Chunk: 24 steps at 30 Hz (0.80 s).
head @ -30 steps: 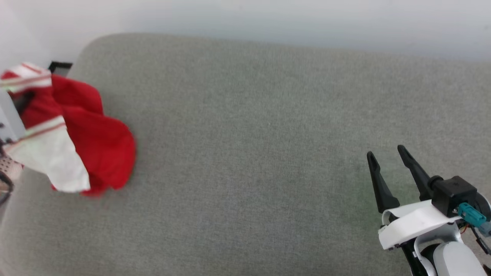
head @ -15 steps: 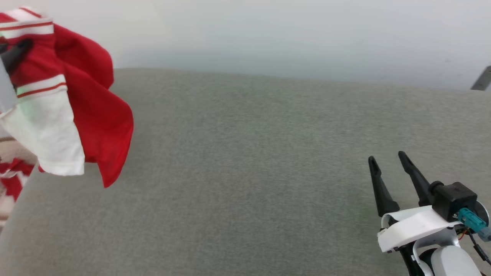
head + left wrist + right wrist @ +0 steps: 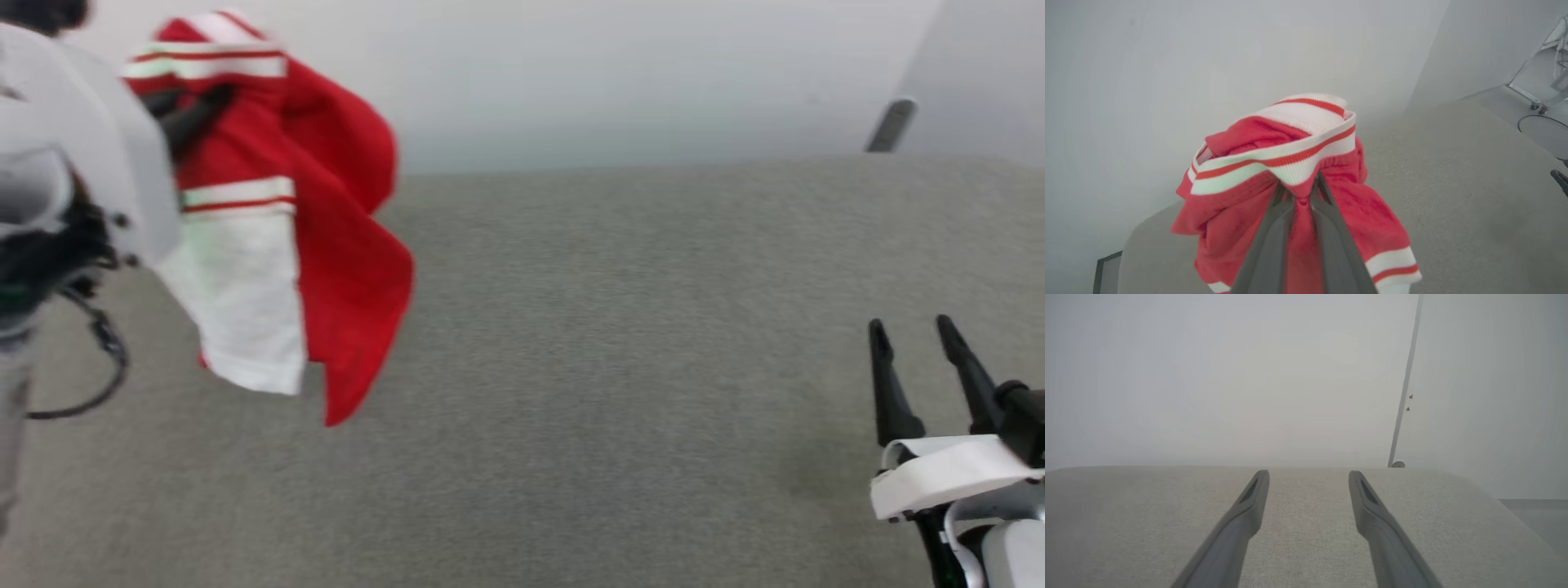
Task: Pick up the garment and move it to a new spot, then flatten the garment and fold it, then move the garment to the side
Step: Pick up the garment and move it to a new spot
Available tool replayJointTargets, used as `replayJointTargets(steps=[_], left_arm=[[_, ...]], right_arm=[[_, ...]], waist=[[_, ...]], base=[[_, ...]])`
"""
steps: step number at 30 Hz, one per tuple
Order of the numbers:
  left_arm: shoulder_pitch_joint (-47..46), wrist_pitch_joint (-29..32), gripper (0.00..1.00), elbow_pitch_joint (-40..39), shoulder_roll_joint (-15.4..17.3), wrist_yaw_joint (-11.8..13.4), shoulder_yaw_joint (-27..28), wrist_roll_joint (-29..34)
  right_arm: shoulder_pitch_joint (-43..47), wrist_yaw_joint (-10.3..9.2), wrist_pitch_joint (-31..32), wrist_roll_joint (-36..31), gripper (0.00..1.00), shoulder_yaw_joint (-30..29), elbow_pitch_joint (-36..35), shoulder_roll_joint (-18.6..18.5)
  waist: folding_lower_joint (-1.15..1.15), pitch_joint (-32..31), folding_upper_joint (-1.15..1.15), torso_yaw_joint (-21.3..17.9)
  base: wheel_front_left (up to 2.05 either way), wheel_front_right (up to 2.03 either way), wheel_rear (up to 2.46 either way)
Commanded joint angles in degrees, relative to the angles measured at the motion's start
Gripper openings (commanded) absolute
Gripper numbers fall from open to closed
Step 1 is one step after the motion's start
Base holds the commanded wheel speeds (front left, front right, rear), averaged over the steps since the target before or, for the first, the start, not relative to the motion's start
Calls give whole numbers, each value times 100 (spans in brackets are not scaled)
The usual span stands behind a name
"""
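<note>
The garment point(image 3: 326, 245) hangs bunched in the air at the upper left of the head view, red with a white sleeve and red-and-white striped trim; its print is hidden in the folds. My left gripper point(image 3: 192, 110) is shut on it near the striped band. In the left wrist view, the two dark fingers point(image 3: 1274, 237) pinch the garment point(image 3: 1298, 163) just below the striped trim. My right gripper point(image 3: 913, 331) stands open at the lower right over the grey surface, nothing between its fingers point(image 3: 1249, 498).
A wide grey fabric surface point(image 3: 612, 367) spreads below both grippers, with a pale wall behind it. A black cable point(image 3: 98, 359) loops off my left arm. A metal frame on castors point(image 3: 1535, 98) stands on the floor at the far right of the left wrist view.
The camera has shifted. My left gripper has lifted the garment off the grey surface and carried it rightward. The right gripper stays open.
</note>
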Motion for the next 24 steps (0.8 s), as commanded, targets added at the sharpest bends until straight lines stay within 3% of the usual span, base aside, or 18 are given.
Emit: replayJointTargets(steps=[1, 12, 24], left_arm=[[-52, 19, 0, -105, -51, 42, -57, 29], [163, 219, 0, -648, -430, -81, -719, 26], [838, 74, 0, -135, -749, -423, -1748, 132]], right_arm=[[-47, -4, -38, -16, 100, -84, 19, -13], [60, -4, -175, -89, 100, -435, 97, 208], [9, -4, -360, 13, 100, -393, 383, 426]], waist=[[0, 105, 0, -386], [0, 459, 0, -1165], [0, 797, 0, -1445]], base=[[0, 0, 0], [0, 0, 0], [0, 0, 0]])
